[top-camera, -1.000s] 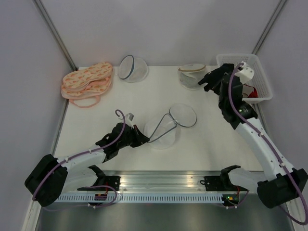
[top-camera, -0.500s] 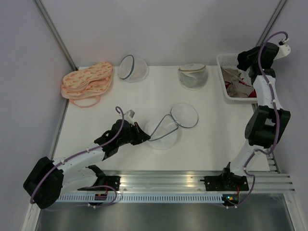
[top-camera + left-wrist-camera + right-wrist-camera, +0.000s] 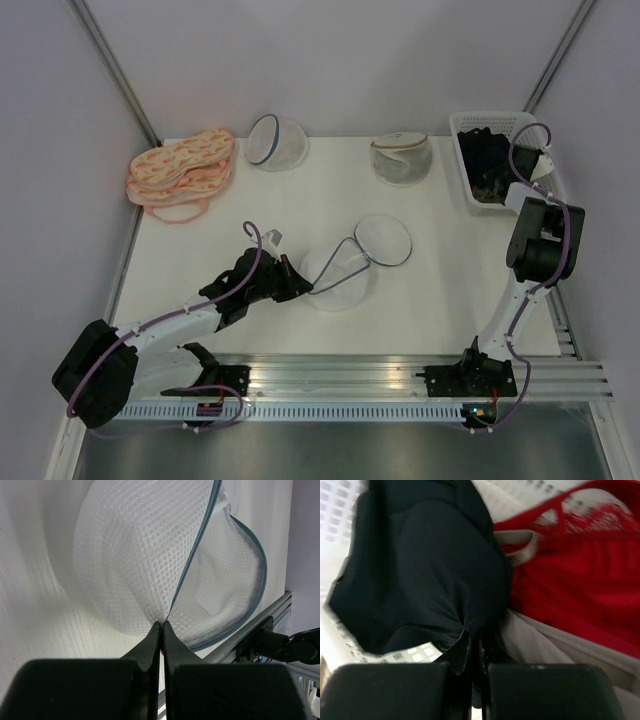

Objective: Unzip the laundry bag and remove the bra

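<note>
The laundry bag [image 3: 338,272] lies unzipped mid-table, its round lid [image 3: 382,240] flipped open toward the back right. My left gripper [image 3: 298,286] is shut on the bag's near-left edge. In the left wrist view the jaws [image 3: 162,626] pinch the white mesh [image 3: 130,565] where the grey-blue zipper rim [image 3: 192,565] meets it. The black bra [image 3: 482,150] lies in the white basket [image 3: 520,122] at the back right. My right gripper [image 3: 497,176] is down in the basket, and the right wrist view shows it [image 3: 475,652] shut on the bra's fabric [image 3: 420,565].
In the basket a red garment [image 3: 580,570] and a beige-white one [image 3: 555,640] lie beside the bra. A beige-rimmed mesh dome [image 3: 402,158], a navy-rimmed dome [image 3: 275,142] and a pile of pink-beige garments [image 3: 182,170] sit along the back.
My right arm carried the black bra from beside the beige-rimmed dome, up over the basket, then down into it. The left gripper and the bag have stayed put.
</note>
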`<move>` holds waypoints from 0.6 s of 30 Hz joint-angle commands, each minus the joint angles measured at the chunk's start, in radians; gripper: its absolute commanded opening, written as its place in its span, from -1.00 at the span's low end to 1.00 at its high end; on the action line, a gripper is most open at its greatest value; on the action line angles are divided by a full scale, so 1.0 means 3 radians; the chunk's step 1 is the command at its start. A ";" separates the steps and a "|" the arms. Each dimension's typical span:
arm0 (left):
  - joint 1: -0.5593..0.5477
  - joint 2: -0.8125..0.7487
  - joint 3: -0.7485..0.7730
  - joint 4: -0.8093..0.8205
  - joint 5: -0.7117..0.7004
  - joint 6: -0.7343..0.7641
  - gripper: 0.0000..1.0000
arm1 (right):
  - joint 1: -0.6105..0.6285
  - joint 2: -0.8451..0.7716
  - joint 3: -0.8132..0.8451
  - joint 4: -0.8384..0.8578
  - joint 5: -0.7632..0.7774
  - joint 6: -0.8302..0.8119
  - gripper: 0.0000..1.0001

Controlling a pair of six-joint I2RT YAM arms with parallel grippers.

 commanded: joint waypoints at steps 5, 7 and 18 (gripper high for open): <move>-0.0006 0.0041 0.0081 0.0189 0.0113 0.0078 -0.96 | 0.0044 -0.0707 -0.0292 0.0218 0.0211 -0.0195 -0.16; -0.0006 0.0010 0.0060 0.0204 0.0098 0.0063 -0.96 | 0.0044 -0.0936 -0.0282 0.0212 0.0206 -0.0287 0.34; -0.0006 -0.0077 -0.0001 0.0276 0.0016 0.0022 -0.96 | 0.0534 -0.1785 0.0021 -0.1122 0.0436 -0.0763 0.95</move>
